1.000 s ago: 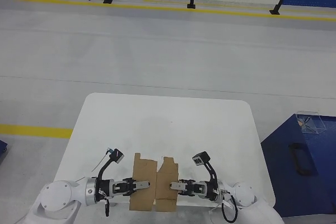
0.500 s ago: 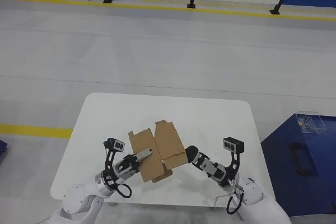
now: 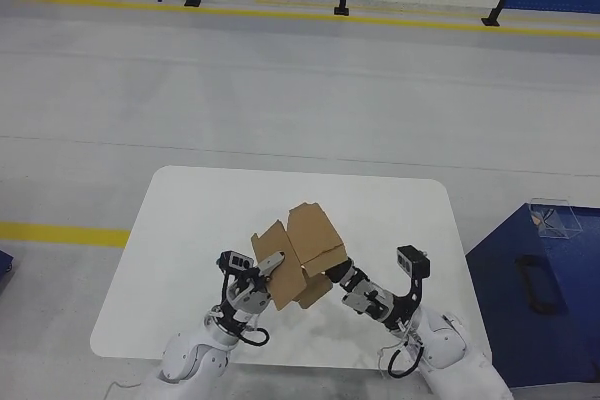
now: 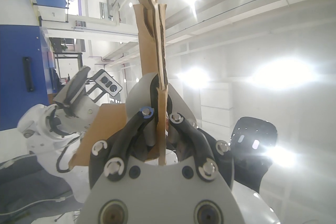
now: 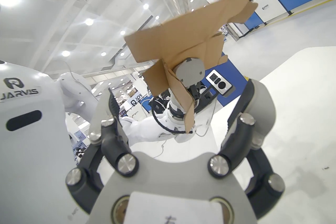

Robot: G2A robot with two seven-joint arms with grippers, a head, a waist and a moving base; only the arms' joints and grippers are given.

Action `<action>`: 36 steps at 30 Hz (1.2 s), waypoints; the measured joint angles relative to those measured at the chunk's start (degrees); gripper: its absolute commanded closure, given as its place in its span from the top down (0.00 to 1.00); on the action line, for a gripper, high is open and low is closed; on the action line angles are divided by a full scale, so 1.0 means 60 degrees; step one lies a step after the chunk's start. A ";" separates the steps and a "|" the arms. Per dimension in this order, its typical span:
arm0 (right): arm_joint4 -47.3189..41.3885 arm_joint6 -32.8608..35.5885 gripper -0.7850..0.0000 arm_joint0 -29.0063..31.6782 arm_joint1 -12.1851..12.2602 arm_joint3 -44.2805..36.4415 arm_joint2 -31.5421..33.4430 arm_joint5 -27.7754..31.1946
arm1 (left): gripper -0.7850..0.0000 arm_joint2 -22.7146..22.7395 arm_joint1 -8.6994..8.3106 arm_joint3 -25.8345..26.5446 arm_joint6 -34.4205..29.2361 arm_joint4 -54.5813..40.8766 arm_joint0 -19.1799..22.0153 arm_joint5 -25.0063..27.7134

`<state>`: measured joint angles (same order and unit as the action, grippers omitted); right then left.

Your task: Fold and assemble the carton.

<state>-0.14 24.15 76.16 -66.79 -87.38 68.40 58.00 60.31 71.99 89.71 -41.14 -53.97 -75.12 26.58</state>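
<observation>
The brown carton (image 3: 298,255) is a partly folded blank held tilted in the air above the front middle of the white table (image 3: 200,210). My left gripper (image 3: 268,268) is shut on its near-left edge; in the left wrist view the cardboard edge (image 4: 153,33) runs straight up between the gripper (image 4: 160,83). My right gripper (image 3: 340,273) sits at the carton's right lower corner. In the right wrist view this gripper (image 5: 181,91) is open, its fingers (image 5: 110,109) spread wide, and the carton (image 5: 189,36) hangs beyond them without touching.
A blue cabinet (image 3: 550,290) stands off the table's right side with a clear box (image 3: 555,215) on top. The back half of the table is bare white surface. Grey floor with yellow lines (image 3: 55,233) surrounds it.
The carton lay flat at the table's front edge one second ago. It has since been lifted, tilted up and carried toward the table's middle, with the left arm swinging inward.
</observation>
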 measured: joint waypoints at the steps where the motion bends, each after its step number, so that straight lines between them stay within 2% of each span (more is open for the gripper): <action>1: 0.0221 -0.0191 1.00 -0.0021 -0.0041 0.0042 -0.0102 0.0000 | 0.00 -0.0016 0.0010 -0.0031 -0.0050 0.0006 0.0002 0.0006; 2: 0.0500 -0.0416 1.00 -0.0055 -0.0089 0.0106 -0.0236 0.0000 | 0.00 -0.0030 0.0025 -0.0058 -0.0091 -0.0011 0.0005 0.0001; 3: 0.0690 -0.0574 0.79 -0.0081 -0.0121 0.0156 -0.0338 0.0000 | 0.00 -0.0034 0.0036 -0.0071 -0.0113 -0.0040 0.0006 -0.0001; 4: 0.0862 -0.0724 0.66 -0.0107 -0.0152 0.0218 -0.0444 0.0000 | 0.00 -0.0036 0.0045 -0.0083 -0.0140 -0.0060 0.0003 -0.0002; 5: 0.1066 -0.0925 0.61 -0.0152 -0.0187 0.0303 -0.0574 0.0000 | 0.00 -0.0034 0.0056 -0.0095 -0.0180 -0.0067 -0.0004 -0.0005; 6: 0.1203 -0.1082 0.46 -0.0188 -0.0213 0.0358 -0.0667 0.0000 | 0.00 -0.0034 0.0063 -0.0098 -0.0212 -0.0079 -0.0013 -0.0013; 8: 0.1490 -0.1430 0.44 -0.0265 -0.0266 0.0493 -0.0894 0.0000 | 0.00 -0.0021 0.0077 -0.0101 -0.0299 -0.0122 -0.0043 -0.0039; 10: 0.1709 -0.1667 0.32 -0.0340 -0.0302 0.0607 -0.1104 0.0000 | 0.00 -0.0002 0.0088 -0.0107 -0.0346 -0.0153 -0.0066 -0.0065; 11: 0.1788 -0.1817 0.24 -0.0387 -0.0321 0.0660 -0.1241 0.0000 | 0.00 0.0011 0.0096 -0.0114 -0.0367 -0.0175 -0.0079 -0.0093; 13: 0.1887 -0.2011 0.00 -0.0456 -0.0335 0.0731 -0.1398 0.0000 | 0.00 0.0030 0.0105 -0.0141 -0.0405 -0.0176 -0.0099 -0.0136; 20: 0.1969 -0.2574 0.00 -0.0569 -0.0318 0.0901 -0.1879 0.0000 | 0.00 0.0175 0.0150 -0.0314 -0.0422 -0.0428 -0.0122 -0.0348; 21: 0.1958 -0.2618 0.00 -0.0581 -0.0307 0.0900 -0.1913 0.0000 | 0.09 0.0200 0.0153 -0.0320 -0.0431 -0.0452 -0.0116 -0.0385; 22: 0.1940 -0.2668 0.00 -0.0584 -0.0295 0.0876 -0.1941 0.0000 | 0.49 0.0225 0.0155 -0.0326 -0.0468 -0.0457 -0.0111 -0.0421; 23: 0.1886 -0.2757 0.00 -0.0571 -0.0274 0.0808 -0.1962 0.0000 | 0.98 0.0270 0.0156 -0.0344 -0.0521 -0.0452 -0.0109 -0.0444; 28: 0.0724 -0.2984 0.00 -0.0366 -0.0130 0.0443 -0.1849 0.0000 | 1.00 0.0660 0.0151 -0.0488 -0.0406 -0.0691 -0.0087 -0.0457; 36: -0.2177 -0.1145 0.00 0.0028 0.0223 0.0393 -0.0965 0.0000 | 1.00 0.2440 -0.0045 -0.0813 -0.0219 -0.0993 -0.0210 -0.0246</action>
<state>-13.20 17.28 76.33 -65.45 -85.02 62.61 58.00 74.95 71.72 84.83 -42.45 -59.93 -76.38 25.10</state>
